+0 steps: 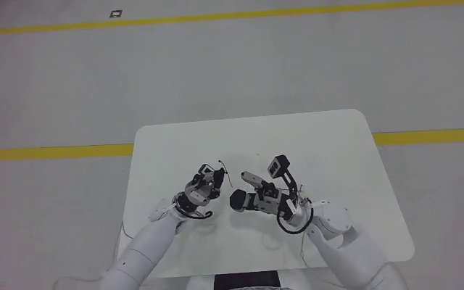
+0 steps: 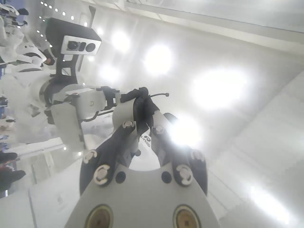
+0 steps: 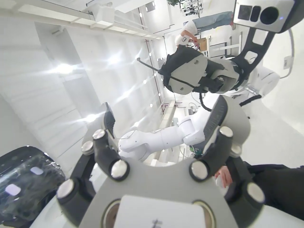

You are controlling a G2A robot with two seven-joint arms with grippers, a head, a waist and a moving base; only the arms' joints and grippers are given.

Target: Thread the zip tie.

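Pinching the black zip tie [image 2: 158, 94] between fingers [image 2: 123, 113] pressed tightly together, the left gripper [image 2: 142, 99] hangs above the near middle of the white worktop [image 1: 326, 145]. One thin end of the tie pokes out past the fingertips, free in the air. The right gripper [image 3: 163, 110] sits just beside the left one, apart from the tie, its fingers [image 3: 215, 117] spread wide and holding nothing.
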